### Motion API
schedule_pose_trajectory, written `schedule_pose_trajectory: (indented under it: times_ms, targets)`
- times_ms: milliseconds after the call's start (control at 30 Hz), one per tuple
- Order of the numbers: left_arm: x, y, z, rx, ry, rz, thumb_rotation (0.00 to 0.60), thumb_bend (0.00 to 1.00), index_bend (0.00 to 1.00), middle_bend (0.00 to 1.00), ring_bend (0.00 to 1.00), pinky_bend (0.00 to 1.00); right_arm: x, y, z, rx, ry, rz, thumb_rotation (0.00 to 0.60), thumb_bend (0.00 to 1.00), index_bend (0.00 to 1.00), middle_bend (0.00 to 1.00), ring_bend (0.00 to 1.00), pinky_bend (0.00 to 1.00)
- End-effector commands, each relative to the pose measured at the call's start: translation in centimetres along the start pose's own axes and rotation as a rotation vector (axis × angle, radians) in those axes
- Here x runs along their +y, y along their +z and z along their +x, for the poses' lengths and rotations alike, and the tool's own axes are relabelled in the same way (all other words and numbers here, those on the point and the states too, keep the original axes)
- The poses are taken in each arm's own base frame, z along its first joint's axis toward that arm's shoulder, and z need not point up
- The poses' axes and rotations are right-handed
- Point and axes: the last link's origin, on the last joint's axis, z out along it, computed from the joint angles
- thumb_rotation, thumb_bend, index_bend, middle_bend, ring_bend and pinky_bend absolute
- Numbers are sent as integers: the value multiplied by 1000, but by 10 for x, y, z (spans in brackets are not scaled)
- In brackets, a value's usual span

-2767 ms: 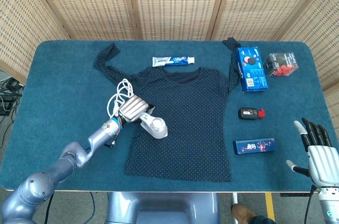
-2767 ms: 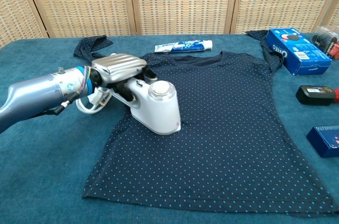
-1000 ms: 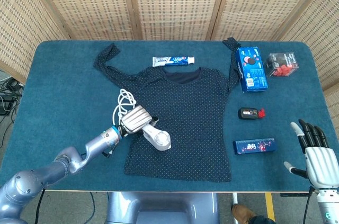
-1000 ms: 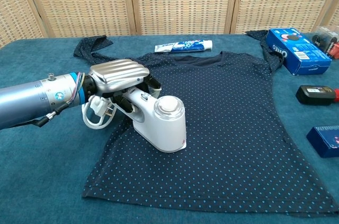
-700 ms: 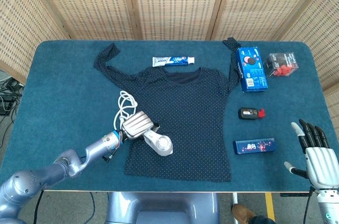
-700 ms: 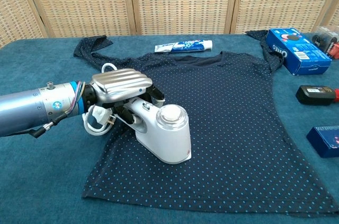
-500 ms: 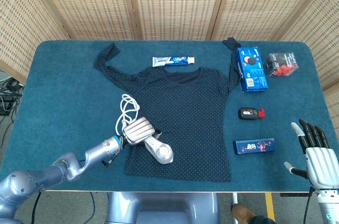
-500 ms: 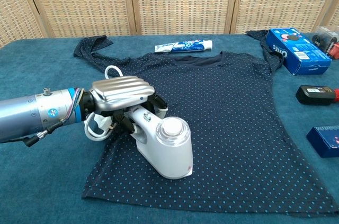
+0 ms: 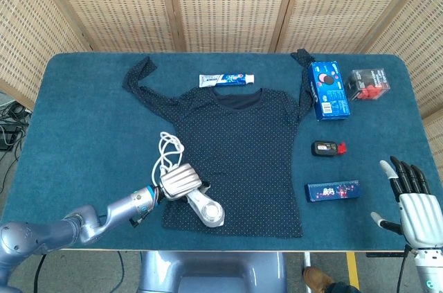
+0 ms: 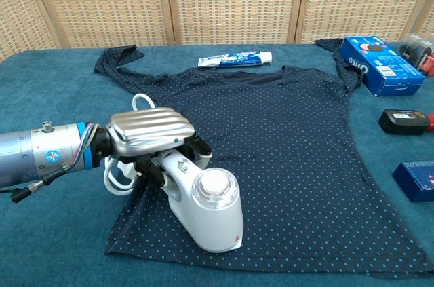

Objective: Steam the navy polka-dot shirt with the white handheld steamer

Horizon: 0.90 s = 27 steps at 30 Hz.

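Fingers [image 10: 193, 146] of left hand [image 10: 144, 133] curl round the handle of the white steamer [image 10: 207, 209], grasping it; silver back of hand faces up. Steamer head sits flat on the lower-left part of the navy polka-dot shirt [image 9: 242, 147], near the hem, w/ its round cap facing up. White cord [image 9: 168, 149] loops off behind the hand, lying partly on the shirt edge & partly on the bench [image 9: 83, 120]. Left forearm runs off toward the near-left corner, low over the blue cloth. Shirt is spread flat mid-bench, collar toward the far side, 1 sleeve angled to far left, the other bunched at far right beside the blue cookie box [image 9: 328, 90]. Toothpaste tube [image 9: 226, 80] lies just beyond the collar, touching or nearly touching it; cannot tell which. Right of the shirt: small black device w/ red end [image 9: 328, 147], then a flat blue box [image 9: 333, 191] nearer the front edge, both apart from the fabric. Clear box w/ red & dark contents [image 9: 368, 84] sits at far right beside the cookie box. Right hand [image 9: 417, 203] hovers above the near-right corner, well apart from everything, fingers [image 9: 408, 172] spread & released, holding nothing; not seen in chest view.
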Motion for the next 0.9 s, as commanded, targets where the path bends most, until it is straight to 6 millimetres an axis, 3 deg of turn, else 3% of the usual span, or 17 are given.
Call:
schedule_pose_trajectory:
  times_ms: [33, 400, 900]
  targets:
    - [-8, -3, -1, -2, 4, 30, 600, 549, 1000, 841, 734, 788, 0, 0, 0, 0, 1, 1, 600, 0, 0, 0, 0, 0]
    - [-39, -23, 4, 25, 34, 136, 600, 549, 1000, 841, 734, 788, -2, -1, 0, -1, 1, 10, 600, 0, 0, 0, 0, 0]
    - [-11, -28, -3, 20, -29, 45, 600, 550, 1000, 841, 734, 788, -2, -3, 3, 9, 5, 12, 600, 0, 0, 0, 0, 0]
